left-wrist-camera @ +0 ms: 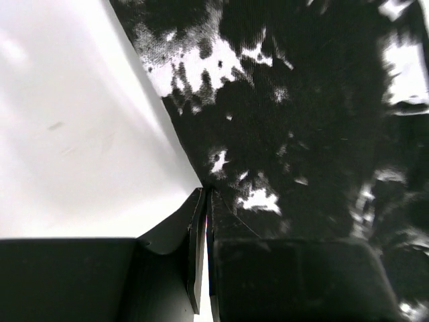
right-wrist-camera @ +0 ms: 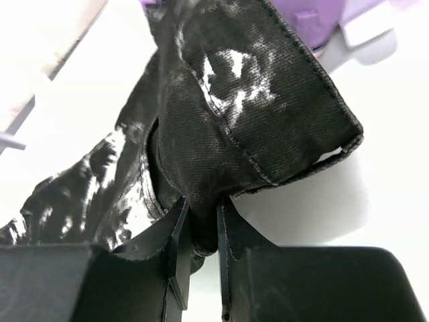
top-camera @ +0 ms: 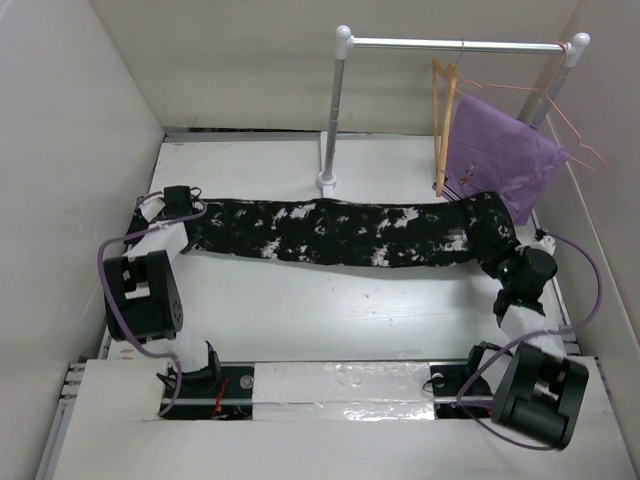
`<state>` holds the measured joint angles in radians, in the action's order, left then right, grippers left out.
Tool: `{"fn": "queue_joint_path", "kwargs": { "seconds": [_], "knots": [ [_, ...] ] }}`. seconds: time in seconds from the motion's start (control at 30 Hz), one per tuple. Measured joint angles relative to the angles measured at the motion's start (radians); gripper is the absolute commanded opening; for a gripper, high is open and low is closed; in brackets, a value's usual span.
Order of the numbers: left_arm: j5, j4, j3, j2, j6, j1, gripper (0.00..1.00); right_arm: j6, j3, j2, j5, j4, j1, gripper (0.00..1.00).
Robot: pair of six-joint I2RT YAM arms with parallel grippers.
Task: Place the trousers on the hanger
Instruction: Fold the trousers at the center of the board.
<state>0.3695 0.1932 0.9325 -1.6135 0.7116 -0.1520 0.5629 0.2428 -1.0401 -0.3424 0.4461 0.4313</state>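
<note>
The left gripper has its fingers pressed together on the edge of the trousers. The right gripper pinches a thick fold at the other end. The trousers lie stretched flat between the two. Beyond the right fingers, the hanger hangs from the rail, beside a purple cloth.

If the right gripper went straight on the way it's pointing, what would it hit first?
The trousers: the right gripper is shut on their folded end, so that cloth lies directly ahead. Beyond it probably the purple cloth, though depth is unclear.
</note>
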Motion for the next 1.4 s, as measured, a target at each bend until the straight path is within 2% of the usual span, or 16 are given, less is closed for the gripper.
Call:
{"fn": "queue_joint_path", "kwargs": {
  "seconds": [0.3, 0.33, 0.37, 0.4, 0.43, 0.47, 0.53, 0.6, 0.7, 0.77, 0.8, 0.83, 0.9, 1.0, 1.23, 1.4],
  "knots": [
    [0.046, 0.109, -0.143, 0.319, 0.028, 0.000, 0.00, -0.102, -0.016, 0.500, 0.023, -0.417, 0.011, 0.01],
    [0.050, 0.124, -0.163, 0.356, 0.031, 0.000, 0.00, -0.116, -0.017, 0.552, 0.024, -0.473, 0.016, 0.06],
    [0.051, 0.137, -0.183, 0.394, 0.033, 0.000, 0.05, -0.129, -0.018, 0.600, 0.029, -0.526, 0.020, 0.19],
    [0.051, 0.151, -0.198, 0.431, 0.034, 0.000, 0.17, -0.141, -0.018, 0.647, 0.034, -0.575, 0.023, 0.32],
    [0.052, 0.163, -0.209, 0.461, 0.029, 0.000, 0.31, -0.149, -0.018, 0.687, 0.039, -0.614, 0.025, 0.65],
    [0.053, 0.171, -0.216, 0.492, 0.027, 0.000, 0.54, -0.150, -0.018, 0.718, 0.044, -0.646, 0.027, 0.78],
    [0.053, 0.172, -0.216, 0.529, 0.018, -0.001, 0.66, -0.158, -0.018, 0.746, 0.058, -0.669, 0.027, 1.00],
    [0.045, 0.169, -0.209, 0.544, 0.009, -0.001, 0.68, -0.162, -0.018, 0.727, 0.083, -0.674, 0.028, 1.00],
    [-0.003, 0.158, -0.180, 0.555, -0.021, 0.008, 0.63, -0.163, -0.014, 0.636, 0.109, -0.658, 0.028, 1.00],
    [-0.051, 0.125, -0.169, 0.593, -0.036, 0.040, 0.55, -0.156, -0.014, 0.551, 0.121, -0.639, 0.028, 1.00],
    [-0.086, 0.103, -0.169, 0.627, -0.040, 0.060, 0.44, -0.151, -0.014, 0.511, 0.122, -0.624, 0.028, 1.00],
    [-0.117, 0.082, -0.170, 0.663, -0.041, 0.075, 0.39, -0.146, -0.014, 0.480, 0.121, -0.608, 0.028, 1.00],
    [-0.216, 0.023, -0.179, 0.751, -0.041, 0.098, 0.18, -0.138, -0.015, 0.415, 0.117, -0.585, 0.028, 1.00],
    [-0.359, -0.072, -0.217, 0.854, -0.036, 0.105, 0.01, -0.129, -0.032, 0.386, 0.123, -0.541, 0.028, 1.00],
    [-0.624, -0.207, -0.340, 0.904, -0.018, 0.105, 0.00, -0.090, -0.063, 0.530, 0.214, -0.576, 0.028, 0.98],
    [-0.656, -0.250, -0.362, 0.866, -0.021, 0.172, 0.00, -0.083, -0.058, 0.597, 0.317, -0.632, 0.039, 1.00]
  ]
}}
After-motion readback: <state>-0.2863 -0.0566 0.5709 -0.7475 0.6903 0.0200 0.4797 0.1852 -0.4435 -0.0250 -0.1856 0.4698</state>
